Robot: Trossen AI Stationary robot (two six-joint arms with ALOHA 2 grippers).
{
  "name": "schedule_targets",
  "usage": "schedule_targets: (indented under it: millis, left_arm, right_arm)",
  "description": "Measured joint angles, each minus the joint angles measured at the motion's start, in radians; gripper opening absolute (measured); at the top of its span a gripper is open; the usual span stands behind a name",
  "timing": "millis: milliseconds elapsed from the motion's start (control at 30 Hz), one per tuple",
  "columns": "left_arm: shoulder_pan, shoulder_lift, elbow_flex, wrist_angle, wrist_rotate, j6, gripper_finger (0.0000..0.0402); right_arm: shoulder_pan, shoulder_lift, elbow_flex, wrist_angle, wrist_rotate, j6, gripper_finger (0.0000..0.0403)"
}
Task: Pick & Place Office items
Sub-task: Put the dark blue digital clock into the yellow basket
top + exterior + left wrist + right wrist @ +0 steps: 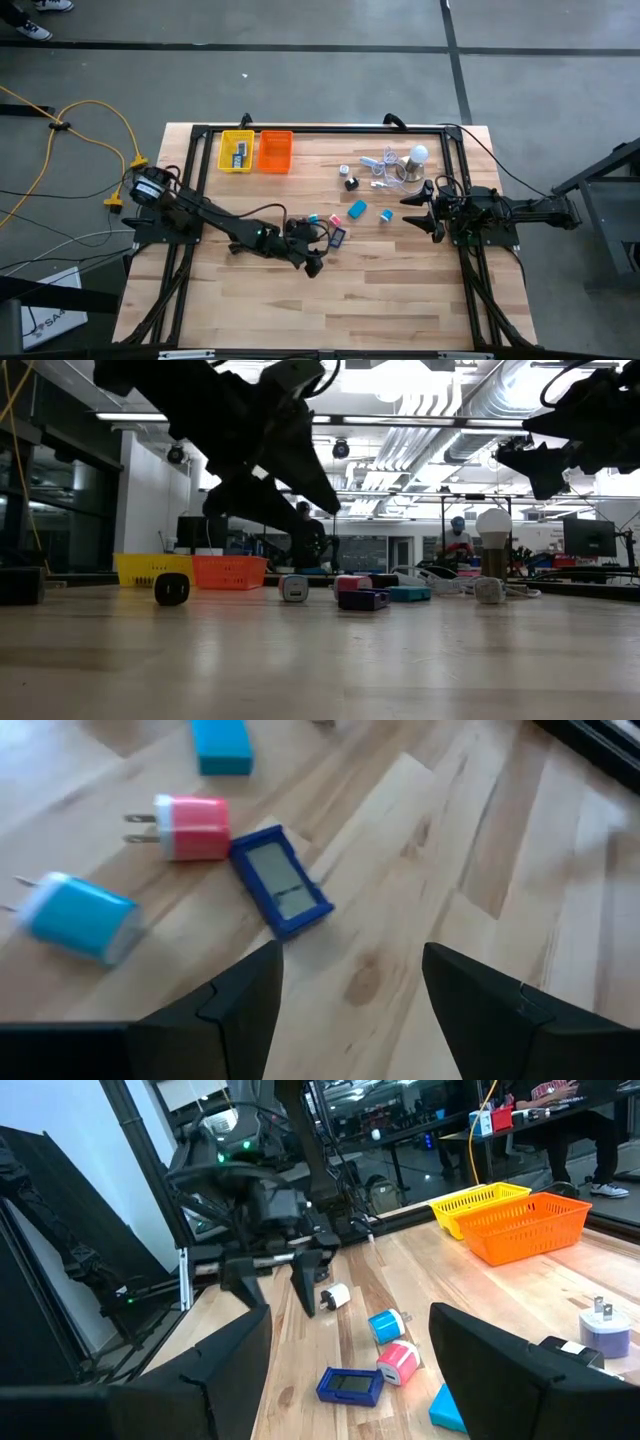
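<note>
1. My left gripper (pixel 345 1010) hangs with fingers spread, holding nothing, just above the dark-blue flat piece (pixel 281 881)
2. My right gripper (pixel 350 1370) waits spread and empty near the bulb (pixel 418 155)
3. Little done: at least two items in the yellow basket (pixel 237 151); orange basket (pixel 275 151) looks empty; pink charger (pixel 190 826), blue charger (pixel 78 916) and others remain on the table (pixel 400 290)
4. Writing beginning "SA" readable on the white box at the lower left

A big workshop room with a wooden tabletop in the middle

The light brown wooden plank tabletop (pixel 400 290) stands on a smooth grey floor (pixel 300 90) with dark lines across it. A long yellow cable (pixel 95 115) curls over the floor. Long bright ceiling lights (pixel 400 422) shine above, by shiny silver pipes (pixel 470 400). Far desks hold dark screens (pixel 585 537).
</note>
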Motion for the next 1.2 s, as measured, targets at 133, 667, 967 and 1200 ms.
schedule_targets:
  millis: [133,667,967,1200]
  left_arm:
    - [0.010,0.018,0.018,0.023,-0.011,0.000,0.0234]
    - [0.036,0.137,0.374,-0.420,-0.059,-0.141,0.0234]
    - [0.093,0.237,0.519,-0.562,-0.003,-0.183,0.0234]
    - [0.132,0.263,0.533,-0.577,0.068,-0.203,0.0234]
  right_arm:
    - [0.000,0.000,0.000,0.000,0.000,0.000,0.0259]
    - [0.000,0.007,0.000,0.000,0.000,0.000,0.0259]
    - [0.000,0.039,0.000,0.002,-0.001,0.000,0.0259]
    - [0.000,0.065,0.000,-0.004,-0.003,0.000,0.0259]
